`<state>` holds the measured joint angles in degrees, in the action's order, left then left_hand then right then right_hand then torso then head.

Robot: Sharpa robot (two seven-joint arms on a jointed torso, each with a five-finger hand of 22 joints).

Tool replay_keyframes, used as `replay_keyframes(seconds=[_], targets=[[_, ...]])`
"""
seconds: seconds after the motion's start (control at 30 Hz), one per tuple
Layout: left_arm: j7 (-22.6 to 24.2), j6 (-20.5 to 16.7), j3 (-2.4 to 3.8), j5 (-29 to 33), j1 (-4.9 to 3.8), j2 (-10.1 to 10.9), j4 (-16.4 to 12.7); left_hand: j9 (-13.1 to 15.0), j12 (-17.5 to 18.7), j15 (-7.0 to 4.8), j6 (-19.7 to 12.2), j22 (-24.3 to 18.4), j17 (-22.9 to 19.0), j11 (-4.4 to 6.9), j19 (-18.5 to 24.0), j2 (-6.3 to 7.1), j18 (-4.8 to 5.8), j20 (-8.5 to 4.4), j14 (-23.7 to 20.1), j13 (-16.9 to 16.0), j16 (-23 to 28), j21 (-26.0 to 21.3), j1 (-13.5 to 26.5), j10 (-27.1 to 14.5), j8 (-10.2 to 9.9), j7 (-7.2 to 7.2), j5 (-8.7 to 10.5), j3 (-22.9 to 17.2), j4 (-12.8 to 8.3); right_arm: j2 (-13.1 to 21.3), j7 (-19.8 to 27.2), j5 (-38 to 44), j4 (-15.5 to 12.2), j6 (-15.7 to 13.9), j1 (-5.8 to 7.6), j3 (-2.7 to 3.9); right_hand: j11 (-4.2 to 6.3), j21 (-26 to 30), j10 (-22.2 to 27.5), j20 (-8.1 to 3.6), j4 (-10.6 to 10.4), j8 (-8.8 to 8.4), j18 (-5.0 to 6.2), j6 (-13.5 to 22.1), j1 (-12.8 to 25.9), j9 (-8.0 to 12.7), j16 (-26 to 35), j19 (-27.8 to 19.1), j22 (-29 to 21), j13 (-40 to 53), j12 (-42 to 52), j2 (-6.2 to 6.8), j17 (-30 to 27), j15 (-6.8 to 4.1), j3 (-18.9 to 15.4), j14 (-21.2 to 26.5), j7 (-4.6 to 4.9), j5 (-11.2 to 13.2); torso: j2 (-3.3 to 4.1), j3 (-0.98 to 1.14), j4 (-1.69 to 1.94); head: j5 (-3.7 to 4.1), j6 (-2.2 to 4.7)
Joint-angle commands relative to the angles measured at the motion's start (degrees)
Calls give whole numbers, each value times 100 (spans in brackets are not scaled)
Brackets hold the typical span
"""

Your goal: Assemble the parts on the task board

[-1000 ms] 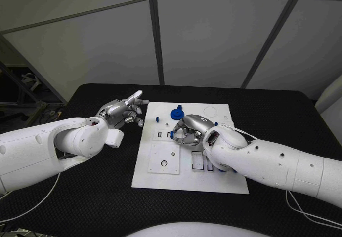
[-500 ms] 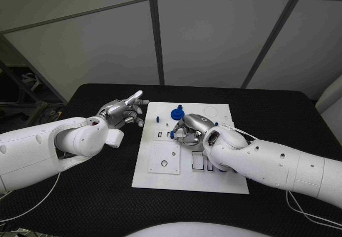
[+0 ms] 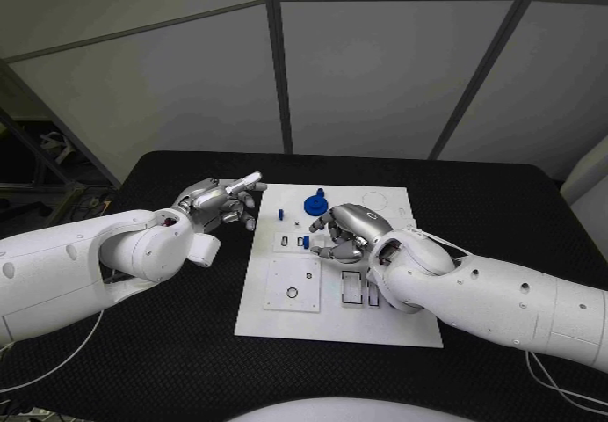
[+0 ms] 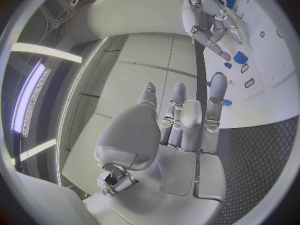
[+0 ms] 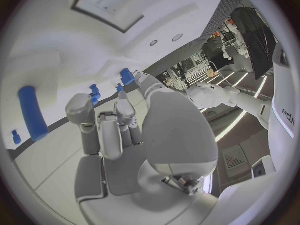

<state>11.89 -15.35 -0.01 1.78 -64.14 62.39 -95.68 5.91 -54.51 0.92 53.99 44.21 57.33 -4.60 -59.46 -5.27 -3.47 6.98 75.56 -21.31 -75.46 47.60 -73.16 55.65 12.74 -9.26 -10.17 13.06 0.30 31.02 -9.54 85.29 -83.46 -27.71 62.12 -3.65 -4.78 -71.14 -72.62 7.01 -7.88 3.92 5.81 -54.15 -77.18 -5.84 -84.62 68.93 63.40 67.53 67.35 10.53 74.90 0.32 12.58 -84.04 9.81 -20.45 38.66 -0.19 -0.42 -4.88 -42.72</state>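
The white task board (image 3: 380,308) lies mid-table. On its far part sit a round blue part (image 3: 310,205), a small blue peg (image 3: 321,191) and a small blue piece (image 3: 280,212). My right hand (image 3: 340,230) hovers over the board's middle with its fingers apart, and another small blue part (image 3: 308,238) lies just beside its fingertips. In the right wrist view the hand (image 5: 119,135) holds nothing; a long blue part (image 5: 31,112) and small ones (image 5: 95,91) lie on the board (image 5: 56,45). My left hand (image 3: 218,204) is at the board's left edge, fingers partly curled and empty (image 4: 181,130).
The board has rectangular slots (image 3: 351,286) and a square plate with a hole (image 3: 293,283) on its near half. Black table (image 3: 152,334) surrounds it. The left wrist view shows my right hand (image 4: 206,17) above blue parts (image 4: 240,57) on the board (image 4: 275,85).
My right hand has uncurled and lifted a little off the board's middle. My left hand's raised finger has tipped down toward the board.
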Motion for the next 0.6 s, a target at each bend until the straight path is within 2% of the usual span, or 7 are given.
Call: replay_keyframes(seconds=[0.03,0.1,0.23,0.37,0.43,0.5,0.6], targets=[[-381,100,6,-895,-9,-25,10,28,44,-47,115,-14,67,47,-52,-25,-716,-30,63,48,-56,-16,-87,79,97,60,25,-5,-46,146,749,-322,-248,-644,13,7,-4,73,84,9,13,-5,72,56,-83,10,40,-85,-85,-69,-77,-13,791,51,-45,-290,-5,-55,-23,-3,-24,-3,23],[-605,180,6,-1200,-12,-44,19,39,62,-74,156,-24,135,71,-84,-46,-716,-51,120,82,-95,-5,-63,154,150,88,22,6,-33,245,1042,-559,-386,-727,22,17,-1,207,234,15,35,30,114,25,-152,4,123,-229,-256,-250,-265,-53,690,52,-43,-240,-9,-87,-43,-7,-37,-8,30],[-1133,406,6,-1868,-61,-113,66,80,28,-144,258,107,446,148,-307,-106,-683,-118,347,124,-255,182,202,418,314,170,21,112,163,372,1414,-943,-564,-784,41,155,30,625,590,0,75,157,225,-169,-282,-31,421,-639,-744,-764,-811,-146,361,20,30,-72,-49,-247,-72,-9,-52,-15,45],[-1992,815,6,-2806,-225,-275,201,151,-26,-217,323,494,843,222,-691,-135,-591,-191,596,129,-444,601,461,657,501,248,21,256,406,530,1653,-1439,-674,-700,91,342,92,1075,932,-47,115,240,331,-358,-363,-41,791,-1026,-1250,-1454,-1554,-194,-14,-36,178,109,-114,-302,-118,-19,-61,-21,62],[-2413,1006,6,-3160,-321,-368,284,202,-56,-257,356,708,1054,264,-886,-161,-541,-229,714,122,-539,826,574,766,608,290,33,325,549,602,1710,-1684,-682,-629,139,394,108,1639,1320,-74,130,261,457,-426,-387,-35,1266,-1533,-1877,-2219,-2405,-191,-467,-63,300,350,-155,-306,-142,-20,-62,-21,62],[-2768,1170,5,-3473,-408,-463,365,248,-84,-288,382,925,1284,295,-1058,-175,-493,-261,821,110,-641,1044,589,849,697,326,37,355,616,673,1757,-1972,-682,-584,195,427,138,1866,1219,-94,139,271,482,-480,-375,-25,1612,-1642,-2064,-2492,-2701,-175,-765,-75,403,478,-162,-300,-159,-19,-74,-35,58],[-3293,1379,3,-3997,-562,-680,528,326,-133,-336,402,1260,1602,344,-1308,-182,-418,-309,961,78,-782,1375,632,971,844,376,53,414,749,818,1818,-2414,-697,-533,278,482,145,2129,1193,-95,195,272,472,-541,-398,-6,2776,-1671,-2226,-2941,-3223,-145,-1766,-77,571,928,-170,-297,-191,-22,-84,-41,45]])
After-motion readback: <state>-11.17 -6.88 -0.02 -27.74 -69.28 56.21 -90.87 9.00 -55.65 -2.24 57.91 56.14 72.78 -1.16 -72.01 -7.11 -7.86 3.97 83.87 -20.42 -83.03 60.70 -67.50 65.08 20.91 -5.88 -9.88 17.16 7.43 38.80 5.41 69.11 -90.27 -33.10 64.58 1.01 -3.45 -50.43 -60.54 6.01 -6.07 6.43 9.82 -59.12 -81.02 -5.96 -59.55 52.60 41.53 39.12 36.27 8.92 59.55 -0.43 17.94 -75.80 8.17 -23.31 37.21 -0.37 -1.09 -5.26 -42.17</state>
